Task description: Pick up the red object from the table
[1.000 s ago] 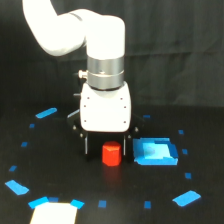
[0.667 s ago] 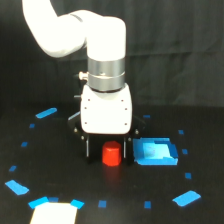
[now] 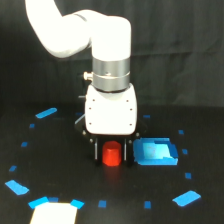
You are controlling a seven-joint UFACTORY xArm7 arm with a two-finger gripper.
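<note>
The red object (image 3: pixel 111 154) is seen standing on the table (image 3: pixel 60 170), directly between the two dark fingers (image 3: pixel 96 151) of the pincer (image 3: pixel 112 151). The fingers are set on either side of it, one at each flank; whether they are pressing on it or only near it cannot be told from this view, so the pincer's grip is left undetermined. The white arm (image 3: pixel 111 107) is held upright above the block, its wrist pointing straight down. Just beside the pincer, toward the exterior view's right, a flat blue square (image 3: pixel 156 152) is lying. Blue tape marks (image 3: pixel 46 113) are scattered farther out around the pincer.
</note>
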